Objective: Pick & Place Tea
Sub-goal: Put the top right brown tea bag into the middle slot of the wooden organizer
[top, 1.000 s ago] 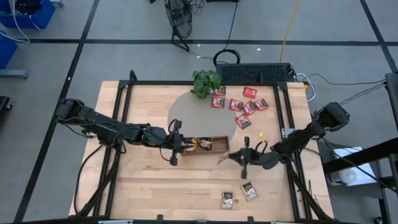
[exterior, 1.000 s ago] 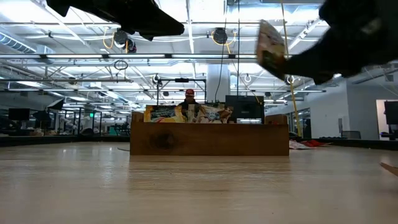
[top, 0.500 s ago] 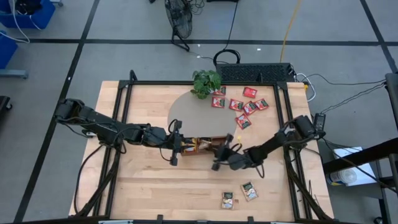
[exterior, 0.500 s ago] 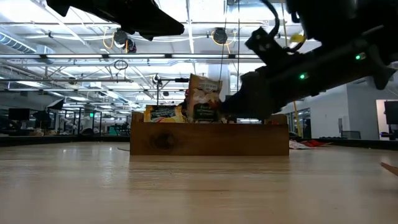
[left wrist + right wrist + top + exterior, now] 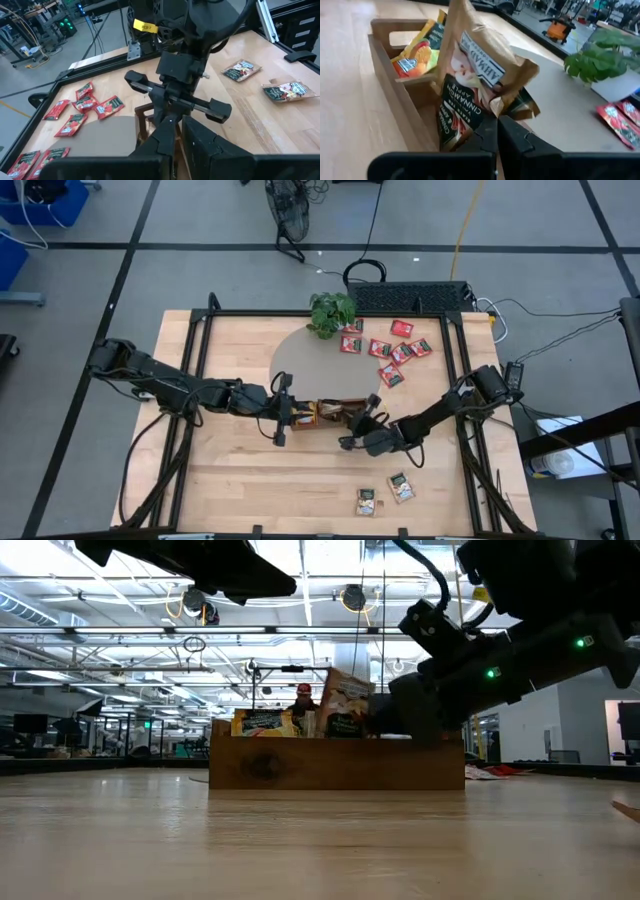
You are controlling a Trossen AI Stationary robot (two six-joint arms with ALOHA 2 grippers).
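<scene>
The wooden tray [image 5: 352,401] lies mid-table, with orange-yellow packets [image 5: 420,50] in its left part. My right gripper [image 5: 352,428] reaches over the tray's near wall, shut on a pale beige tea packet [image 5: 475,75] that also shows above the tray in the low view [image 5: 345,702]. My left gripper [image 5: 281,415] hovers slightly open off the tray's left end, raised above the table [image 5: 230,575], touching nothing. Several red packets [image 5: 388,345] lie flat on the far right of the table. Two beige packets [image 5: 385,493] lie near the table's near edge. My right gripper pinches the beige packet between its two fingers at its crumpled lower edge [image 5: 487,112]. The fingers come slanting from the table's near right side. The packet stands tilted ahead of the fingers, its lower part down behind the tray's near wall [image 5: 340,755].
A leafy potted plant [image 5: 332,311] stands at the far edge on a grey round mat [image 5: 310,360]. Black frame rails [image 5: 455,360] run along the table's sides. Bare wood lies near the tray's near side [image 5: 270,480].
My right gripper has carried the beige packet from the tray's right toward the table's left and down, over the tray. The packet, held high and clear a second ago, has sunk with its lower part behind the tray wall and has tipped.
</scene>
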